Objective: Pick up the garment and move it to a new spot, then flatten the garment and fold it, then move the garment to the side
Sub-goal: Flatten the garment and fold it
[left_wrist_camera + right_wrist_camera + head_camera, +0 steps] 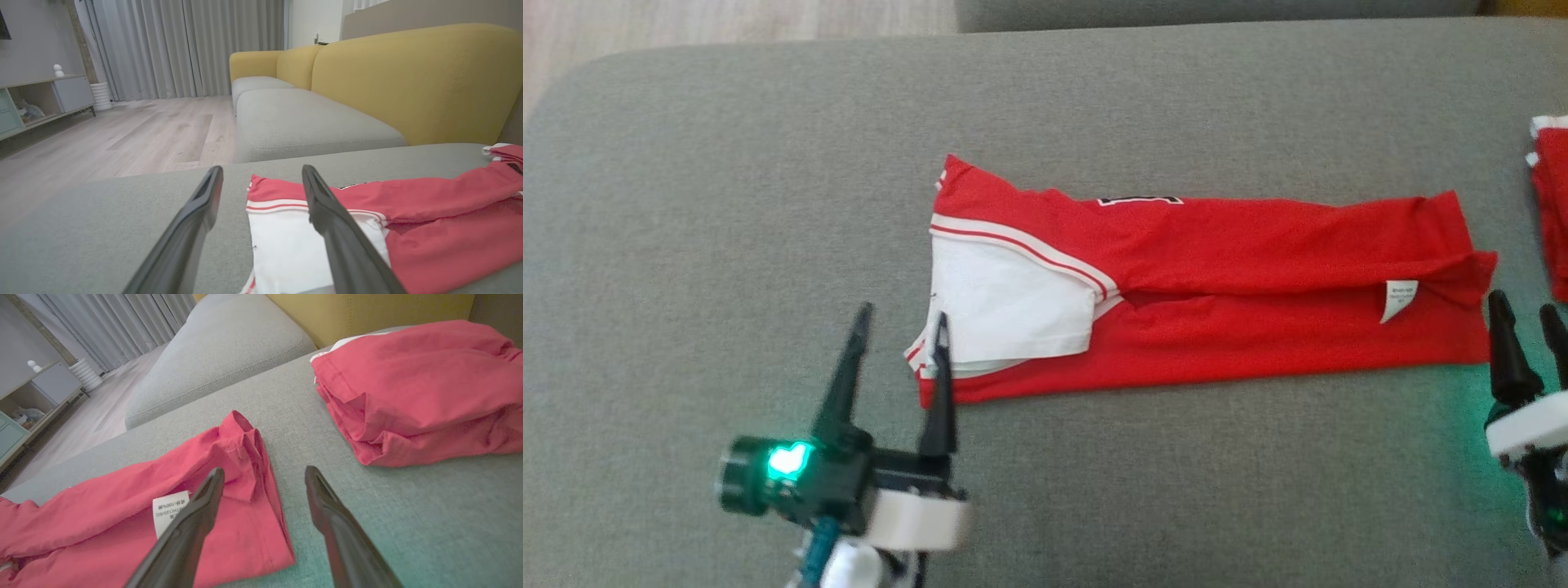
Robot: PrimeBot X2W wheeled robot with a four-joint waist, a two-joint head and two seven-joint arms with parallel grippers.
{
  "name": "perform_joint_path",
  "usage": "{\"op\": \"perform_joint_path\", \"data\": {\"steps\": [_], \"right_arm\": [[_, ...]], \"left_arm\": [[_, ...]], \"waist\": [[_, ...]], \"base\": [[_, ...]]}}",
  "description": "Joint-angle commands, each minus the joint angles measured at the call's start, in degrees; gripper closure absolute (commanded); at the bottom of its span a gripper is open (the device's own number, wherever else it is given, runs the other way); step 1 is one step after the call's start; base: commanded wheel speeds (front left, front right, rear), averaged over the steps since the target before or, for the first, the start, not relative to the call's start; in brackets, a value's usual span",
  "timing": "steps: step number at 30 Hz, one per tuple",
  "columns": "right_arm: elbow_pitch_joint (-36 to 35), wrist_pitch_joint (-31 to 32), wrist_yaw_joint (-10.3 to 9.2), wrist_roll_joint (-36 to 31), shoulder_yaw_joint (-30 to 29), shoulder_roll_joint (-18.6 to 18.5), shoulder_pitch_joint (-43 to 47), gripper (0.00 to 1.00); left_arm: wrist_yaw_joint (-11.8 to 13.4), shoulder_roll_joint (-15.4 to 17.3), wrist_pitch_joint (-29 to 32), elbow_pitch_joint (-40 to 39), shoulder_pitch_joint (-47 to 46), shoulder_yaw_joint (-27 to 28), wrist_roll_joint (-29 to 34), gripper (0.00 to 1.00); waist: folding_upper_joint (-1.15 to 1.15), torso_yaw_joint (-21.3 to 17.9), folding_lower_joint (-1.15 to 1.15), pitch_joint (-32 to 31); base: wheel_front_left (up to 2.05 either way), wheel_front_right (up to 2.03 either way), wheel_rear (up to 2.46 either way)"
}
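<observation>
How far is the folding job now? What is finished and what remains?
Done: the garment lies flat on the cushion, folded lengthwise into a long strip. In hand: nothing is held; the left hand and right hand stand open at its two ends. Left: probably a crosswise fold, then moving it aside.

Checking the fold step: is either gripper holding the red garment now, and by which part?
Nothing is held. The left gripper and right gripper both stand open at opposite ends of the garment.
</observation>
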Motion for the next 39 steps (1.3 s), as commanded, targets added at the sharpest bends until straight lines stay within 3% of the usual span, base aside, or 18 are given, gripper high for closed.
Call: {"op": "perform_joint_path", "data": {"steps": [1,5,11,20,21,22,23,24,30,39], "right_arm": [[-0.15,0.72,-0.04,-1.68,-0.66,-0.43,-3.00,0.00],[4.46,2.71,-0.04,-5.68,-3.24,0.92,-7.83,0.00],[14.09,4.86,-0.04,-11.72,-5.64,1.45,-11.14,0.00],[17.47,11.44,-0.04,-8.16,-6.00,4.12,-8.41,0.00],[17.33,12.03,-0.04,-7.94,-6.03,4.08,-8.20,0.15],[17.13,12.36,-0.04,-7.83,-6.06,4.04,-8.02,0.51],[16.90,12.59,-0.04,-7.63,-6.13,4.04,-7.95,0.93],[16.66,12.71,-0.04,-7.36,-6.21,4.03,-7.87,1.00],[14.48,11.37,-0.04,-7.29,-8.18,1.55,-7.87,1.00],[4.55,15.88,-0.04,-6.95,-14.22,-6.90,-9.79,1.00]], "left_arm": [[-1.23,-1.67,-0.44,-2.09,0.19,3.44,2.43,0.00],[-5.09,-6.61,-0.44,-1.32,3.39,5.32,6.56,0.00],[-9.83,-10.86,-0.44,-0.33,5.19,8.64,11.23,0.00],[-13.23,-14.10,-0.44,-1.31,8.42,13.93,15.92,0.00],[-13.61,-14.38,-0.44,-1.31,8.73,14.30,16.21,0.00],[-13.98,-14.65,-0.44,-1.31,9.00,14.64,16.49,0.00],[-14.34,-14.90,-0.44,-1.29,9.24,14.95,16.76,0.00],[-14.67,-15.14,-0.44,-1.27,9.45,15.24,17.00,0.00],[-16.20,-16.16,-0.44,-1.25,10.24,17.00,18.26,0.00],[-17.95,-16.97,-0.45,-0.98,10.63,18.68,19.54,0.00]], "waist": [[0.00,0.86,0.01,-0.51],[0.00,2.49,0.01,-0.81],[0.00,5.13,0.01,-1.36],[0.00,6.23,0.01,-2.31],[0.00,6.26,0.01,-2.44],[0.00,6.29,0.01,-2.56],[0.00,6.32,0.01,-2.66],[0.00,6.32,0.01,-2.74],[0.00,5.27,0.01,-2.61],[0.00,2.02,0.01,-2.77]], "base": [[0.00,0.00,0.00],[0.00,0.00,0.00],[0.00,0.00,0.00],[0.00,0.00,0.00],[0.00,0.00,0.00],[0.00,0.00,0.00],[0.00,0.00,0.00],[0.00,0.00,0.00],[0.00,0.00,0.00],[0.00,0.00,0.00]]}}
